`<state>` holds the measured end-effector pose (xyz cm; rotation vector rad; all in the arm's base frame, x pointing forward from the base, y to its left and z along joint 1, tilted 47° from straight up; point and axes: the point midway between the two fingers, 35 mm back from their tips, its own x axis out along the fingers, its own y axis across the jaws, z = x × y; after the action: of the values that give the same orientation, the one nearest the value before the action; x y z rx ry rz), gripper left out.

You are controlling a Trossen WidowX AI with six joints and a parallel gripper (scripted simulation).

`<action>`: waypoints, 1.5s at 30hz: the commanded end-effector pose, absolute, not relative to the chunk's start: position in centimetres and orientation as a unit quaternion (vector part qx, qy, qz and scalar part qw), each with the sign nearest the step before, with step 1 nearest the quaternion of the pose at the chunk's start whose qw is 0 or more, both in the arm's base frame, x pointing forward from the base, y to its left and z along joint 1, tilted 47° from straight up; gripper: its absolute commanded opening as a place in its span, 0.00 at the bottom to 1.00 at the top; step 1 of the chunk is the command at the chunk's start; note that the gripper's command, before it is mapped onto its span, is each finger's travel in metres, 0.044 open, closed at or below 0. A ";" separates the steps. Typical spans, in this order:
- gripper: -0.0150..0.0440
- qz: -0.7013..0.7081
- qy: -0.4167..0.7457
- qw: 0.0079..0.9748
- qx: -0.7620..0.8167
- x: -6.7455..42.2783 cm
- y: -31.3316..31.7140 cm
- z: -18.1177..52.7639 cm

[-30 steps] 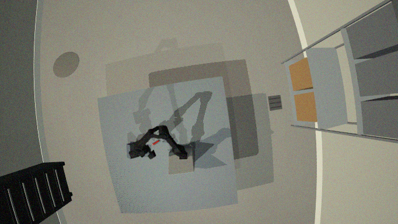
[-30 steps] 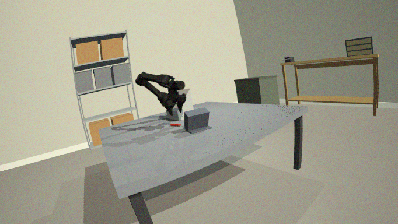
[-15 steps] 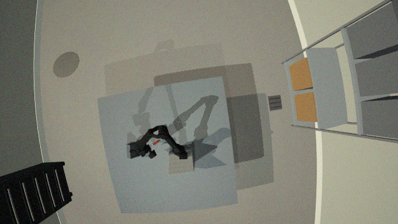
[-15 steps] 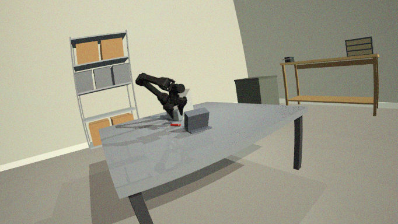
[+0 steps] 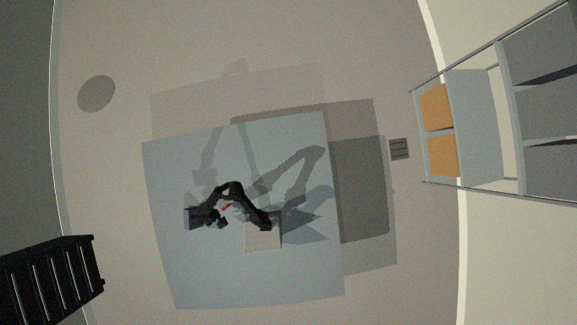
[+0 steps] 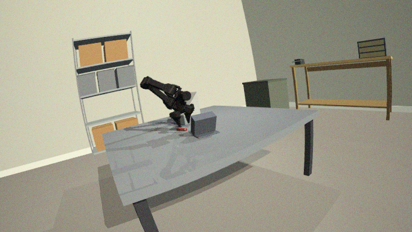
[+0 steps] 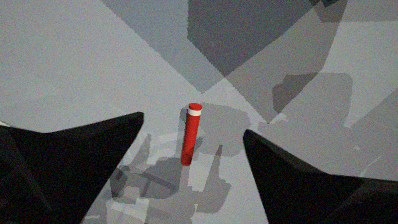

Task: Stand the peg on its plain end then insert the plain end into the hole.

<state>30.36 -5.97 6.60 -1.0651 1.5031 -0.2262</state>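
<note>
The red peg [image 7: 190, 135] [image 5: 226, 206] [image 6: 181, 128] lies flat on the grey table [image 5: 254, 279] [image 6: 247, 127]. Its white band is at the far end in the wrist view. My gripper [image 7: 195, 125] [image 6: 182, 119] [image 5: 218, 216] is open wide and empty. It hangs a little above the peg, with one finger on each side of it and not touching it. The sloped panel [image 5: 262, 240] [image 6: 204, 124] stands on the table right beside the peg. Its hole does not show in any view.
A metal shelf with boxes [image 6: 104, 87] [image 5: 499, 127] stands by the wall behind the table. A dark cabinet [image 6: 266, 93] and a wooden bench [image 6: 344, 81] stand farther off. Arm shadows cross the table top.
</note>
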 end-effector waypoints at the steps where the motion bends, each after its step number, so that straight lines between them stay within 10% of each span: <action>1: 1.00 -0.096 0.653 0.594 -0.460 30.3 -6.7 5.8; 16: 1.00 -0.098 0.652 0.593 -0.461 30.3 -8.3 4.5; 29: 0.44 -0.098 0.652 0.593 -0.461 30.3 -8.3 4.5; 45: 0.37 -0.098 0.652 0.593 -0.461 30.3 -8.3 4.5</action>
<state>30.33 -8.23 4.57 -1.0693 1.5124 -0.2290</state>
